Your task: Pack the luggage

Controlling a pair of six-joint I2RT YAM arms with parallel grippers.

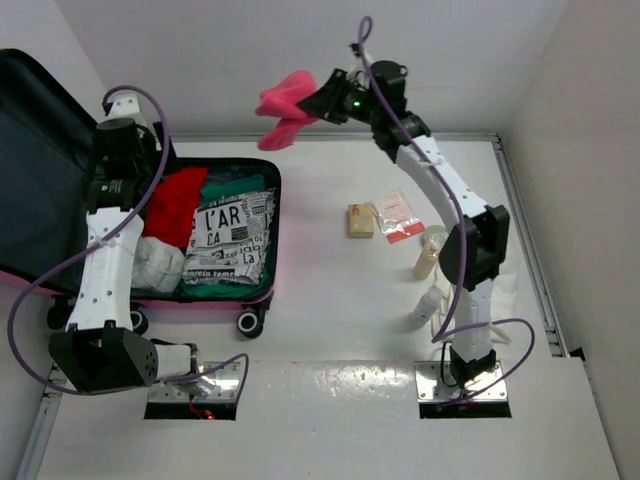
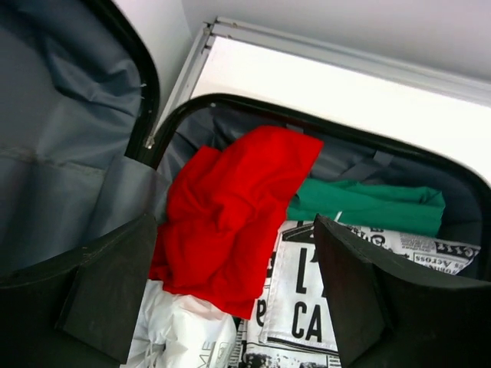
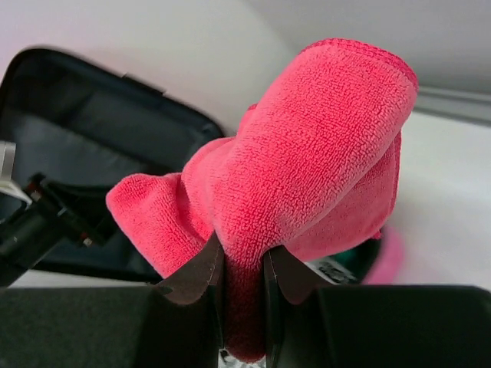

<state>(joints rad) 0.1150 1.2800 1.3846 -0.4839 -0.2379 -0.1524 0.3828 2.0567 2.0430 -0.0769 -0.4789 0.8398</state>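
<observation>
- Left arm [image 1: 100,260] extends up the left side of the frame; left gripper [image 2: 234,226] angled downward, jaws spread wide.
- Right arm [image 1: 440,180] reaches to upper centre, raised; right gripper [image 3: 244,261] nearly closed, pinching a pink towel [image 3: 307,153].

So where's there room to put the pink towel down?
For the pink towel, the widest bare table lies between the luggage and the small tan box, down to the arm bases. Inside the luggage is crowded: red cloth, white bag, newsprint pack and green cloth cover most of its floor. Around the bottle is cluttered too.
</observation>
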